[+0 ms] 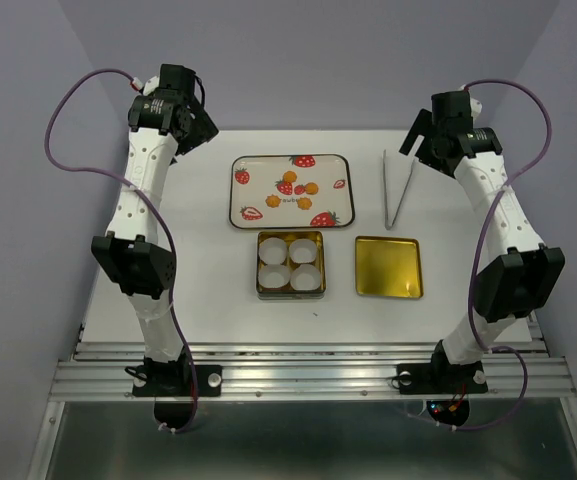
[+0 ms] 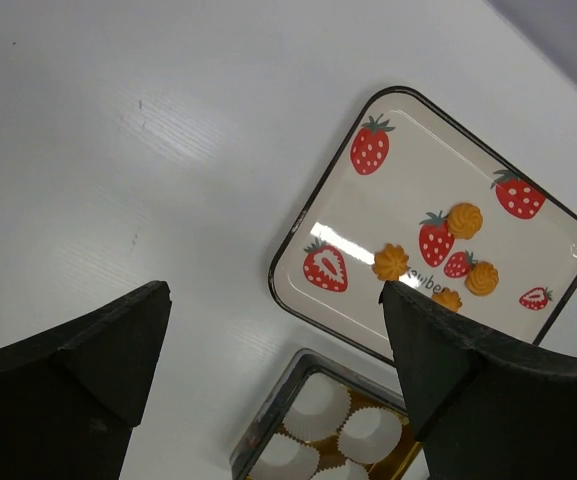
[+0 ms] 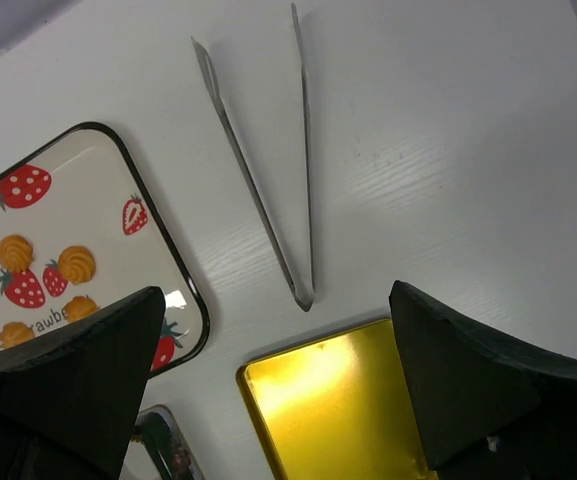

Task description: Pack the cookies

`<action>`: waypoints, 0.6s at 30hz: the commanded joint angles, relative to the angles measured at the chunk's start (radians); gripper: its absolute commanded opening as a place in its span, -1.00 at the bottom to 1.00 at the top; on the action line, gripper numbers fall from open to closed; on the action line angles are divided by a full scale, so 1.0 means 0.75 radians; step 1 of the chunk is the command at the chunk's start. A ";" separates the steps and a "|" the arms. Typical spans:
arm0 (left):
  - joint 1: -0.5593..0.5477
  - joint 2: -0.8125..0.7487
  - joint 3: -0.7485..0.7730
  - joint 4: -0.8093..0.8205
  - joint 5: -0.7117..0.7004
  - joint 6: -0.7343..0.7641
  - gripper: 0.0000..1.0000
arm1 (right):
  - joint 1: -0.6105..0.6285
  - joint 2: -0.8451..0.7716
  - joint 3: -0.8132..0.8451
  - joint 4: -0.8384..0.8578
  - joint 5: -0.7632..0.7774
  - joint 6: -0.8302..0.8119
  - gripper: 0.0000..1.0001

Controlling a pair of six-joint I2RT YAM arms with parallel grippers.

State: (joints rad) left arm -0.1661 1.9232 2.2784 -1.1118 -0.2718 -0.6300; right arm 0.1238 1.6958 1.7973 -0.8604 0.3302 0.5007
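Several small round orange-yellow cookies (image 1: 290, 176) lie on a cream tray (image 1: 258, 165) printed with red strawberries, at the back middle of the table. They also show in the left wrist view (image 2: 391, 262) and the right wrist view (image 3: 76, 263). An open tin (image 1: 290, 238) in front of the tray holds several empty white paper cups (image 1: 274, 252). My left gripper (image 1: 204, 130) is open and empty, raised over the table left of the tray. My right gripper (image 1: 413, 137) is open and empty, raised above metal tongs (image 1: 398, 190).
A gold tin lid (image 1: 388, 266) lies right of the tin, also in the right wrist view (image 3: 338, 400). The tongs (image 3: 306, 290) lie flat right of the tray, closed end toward the lid. The tin's cups show in the left wrist view (image 2: 318, 405).
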 commanded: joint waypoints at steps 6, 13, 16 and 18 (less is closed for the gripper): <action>0.011 -0.051 0.030 0.006 -0.041 0.008 0.98 | -0.008 0.038 -0.022 0.129 -0.134 -0.120 1.00; 0.009 -0.040 -0.007 0.065 -0.059 -0.039 0.98 | -0.008 0.211 0.027 0.118 -0.221 -0.213 1.00; 0.007 -0.044 -0.070 0.100 -0.110 -0.044 0.98 | -0.008 0.254 0.007 0.125 -0.221 -0.268 1.00; 0.007 -0.042 -0.117 0.108 -0.137 -0.044 0.98 | -0.008 0.297 -0.011 0.125 -0.217 -0.295 1.00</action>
State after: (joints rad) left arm -0.1616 1.9221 2.2345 -1.0584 -0.3103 -0.6521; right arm 0.1238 1.9121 1.7882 -0.7959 0.1864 0.3504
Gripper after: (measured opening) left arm 0.986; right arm 0.998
